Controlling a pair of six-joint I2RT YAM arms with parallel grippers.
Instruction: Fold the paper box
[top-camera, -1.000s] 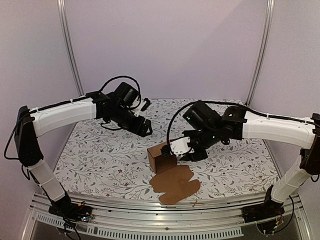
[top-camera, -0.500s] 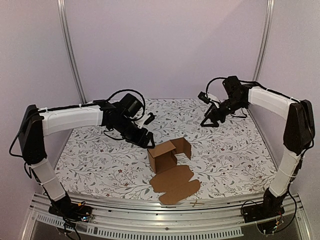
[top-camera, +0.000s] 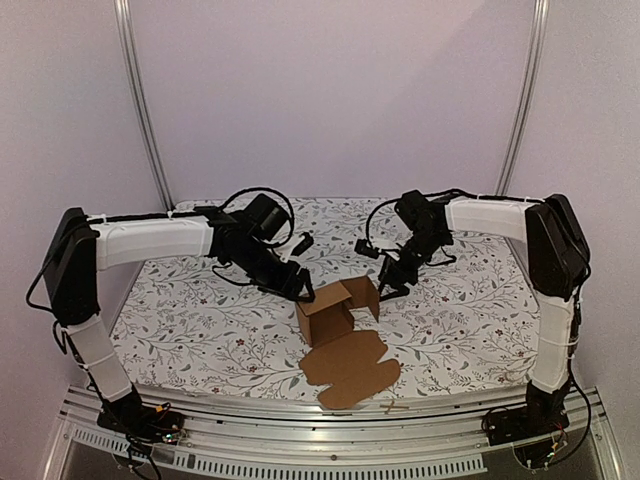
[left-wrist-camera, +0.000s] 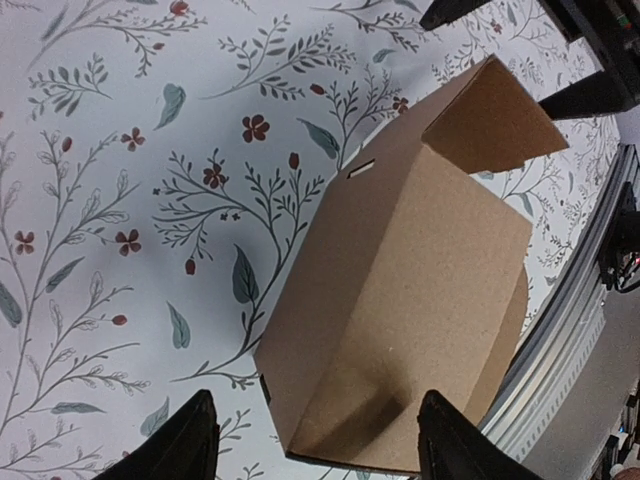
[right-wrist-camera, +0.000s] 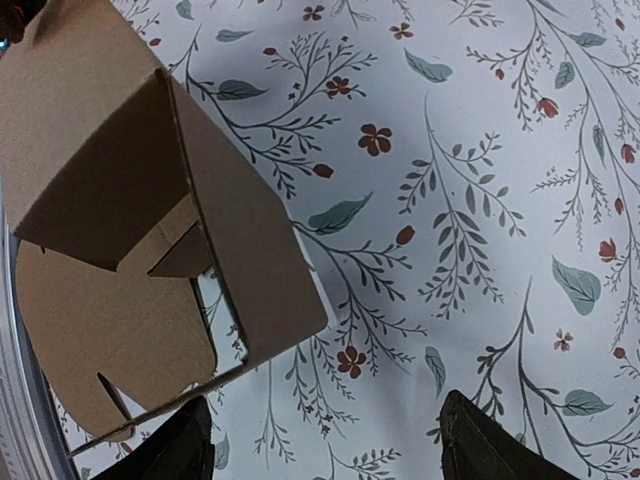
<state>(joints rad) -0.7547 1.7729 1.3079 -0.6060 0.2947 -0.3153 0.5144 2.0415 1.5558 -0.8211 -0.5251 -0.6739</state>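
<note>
The paper box (top-camera: 330, 312) is brown cardboard, partly raised into a small carton in the middle of the table. An upright flap (top-camera: 365, 295) stands on its right, and a flat notched panel (top-camera: 350, 368) lies toward the front edge. My left gripper (top-camera: 303, 266) hovers at the carton's back left, open. In the left wrist view the carton (left-wrist-camera: 410, 290) fills the right half, its near corner below the open left gripper (left-wrist-camera: 315, 452). My right gripper (top-camera: 379, 270) hangs open just to the right of the upright flap. In the right wrist view the box (right-wrist-camera: 150, 190) lies upper left of that gripper (right-wrist-camera: 325, 445), nothing between its fingers.
A floral tablecloth (top-camera: 200, 310) covers the table. A metal rail (top-camera: 300, 430) runs along the front edge, with a small brown scrap (top-camera: 396, 407) on it. Frame posts (top-camera: 145, 110) stand at both back corners.
My right gripper let go of the box's right side, swung off to the back right, and has come back near the flap, now open. My left gripper edged toward the carton.
</note>
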